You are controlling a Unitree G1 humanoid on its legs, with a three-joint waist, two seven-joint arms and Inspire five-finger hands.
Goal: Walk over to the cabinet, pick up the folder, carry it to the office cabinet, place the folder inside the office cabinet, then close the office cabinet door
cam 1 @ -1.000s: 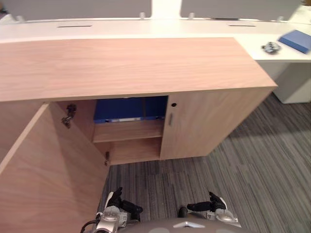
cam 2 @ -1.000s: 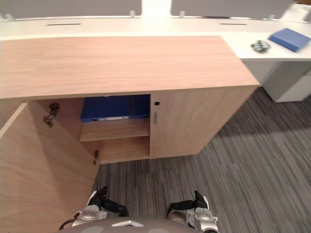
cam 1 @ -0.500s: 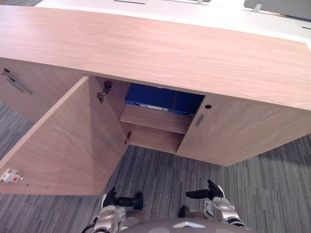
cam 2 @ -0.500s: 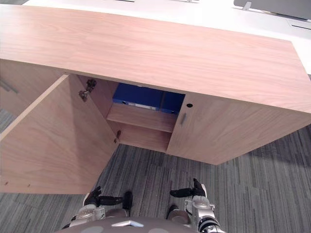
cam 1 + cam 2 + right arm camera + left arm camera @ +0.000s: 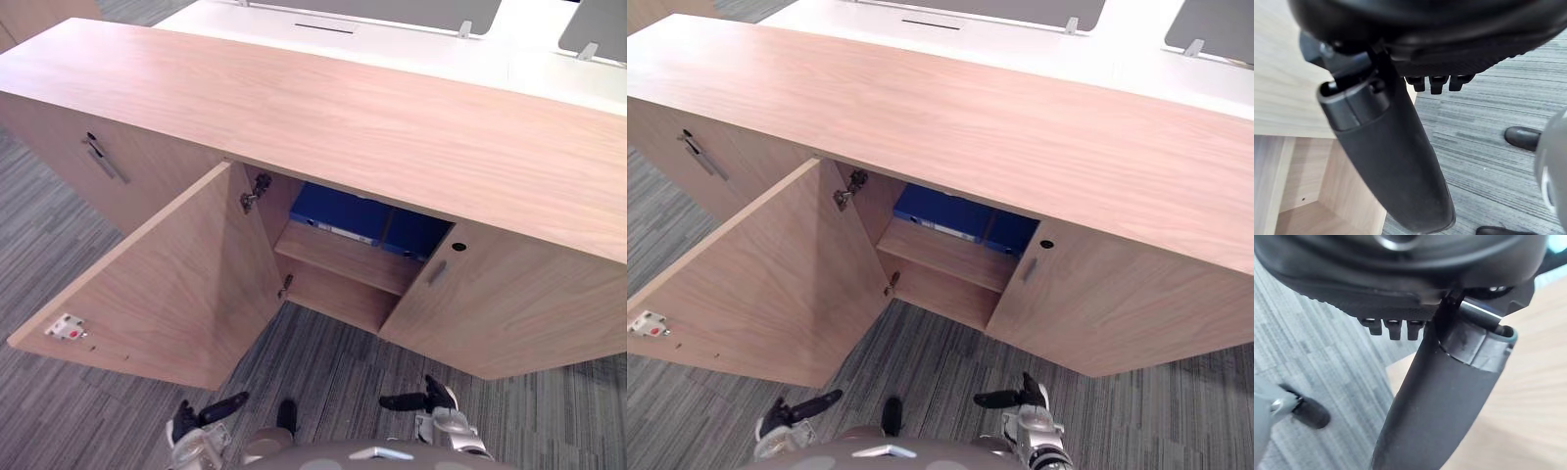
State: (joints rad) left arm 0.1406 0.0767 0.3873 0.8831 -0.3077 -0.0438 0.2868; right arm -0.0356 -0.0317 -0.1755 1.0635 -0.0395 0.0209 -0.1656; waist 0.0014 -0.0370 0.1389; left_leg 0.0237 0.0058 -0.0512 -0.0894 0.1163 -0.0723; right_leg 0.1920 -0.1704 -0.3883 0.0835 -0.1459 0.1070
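A blue folder [image 5: 341, 210] lies on the upper shelf inside the wooden office cabinet [image 5: 353, 113], with a second blue one [image 5: 416, 235] next to it. The cabinet's left door [image 5: 176, 289] stands wide open and its right door [image 5: 509, 313] is closed. My left hand [image 5: 193, 424] hangs low over the carpet near the open door's lower corner, fingers relaxed and holding nothing; its thumb [image 5: 1449, 382] sticks out straight. My right hand [image 5: 434, 400] hangs in front of the closed door, also relaxed and holding nothing, thumb [image 5: 1386, 152] extended.
The open door juts out over the grey striped carpet [image 5: 333, 377] on my left. A neighbouring cabinet door with a metal handle [image 5: 101, 161] sits further left. A white desk [image 5: 392, 44] with grey screens runs behind the cabinet.
The camera has swung, so the cabinet now sits further right and more of the open door shows. My left hand has spread outward to the left. The folders have not moved.
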